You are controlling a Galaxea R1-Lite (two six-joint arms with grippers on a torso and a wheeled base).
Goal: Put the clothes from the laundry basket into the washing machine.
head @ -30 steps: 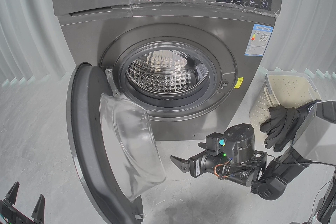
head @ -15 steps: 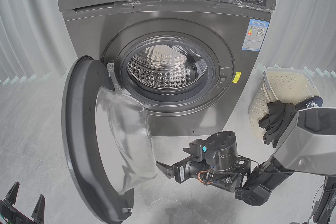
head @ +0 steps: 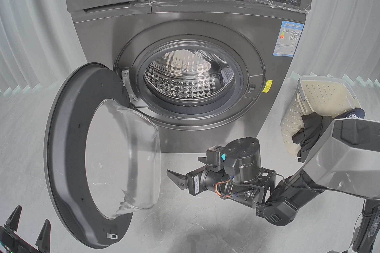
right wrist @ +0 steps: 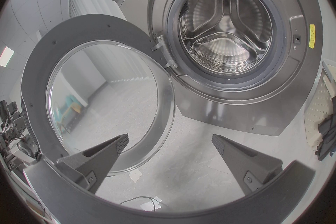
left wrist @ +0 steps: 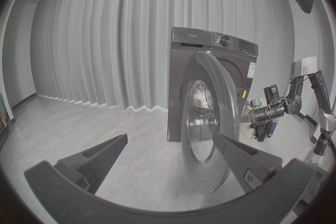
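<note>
Washing machine (head: 190, 28) stands with its door (head: 67, 115) now swung wider, leaving the drum (head: 182, 84) clear for loading. Laundry basket (head: 328, 93) beside it holds dark clothes (head: 310, 131) draped over its rim. Right gripper (head: 174, 179) and left gripper (head: 29, 222): fingers spread, empty.

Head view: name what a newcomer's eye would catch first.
The grey washing machine stands centre, its round door wide open on the left, baring an empty steel drum. The open right gripper sits low before it; dark clothes drape over the white laundry basket at right.
</note>
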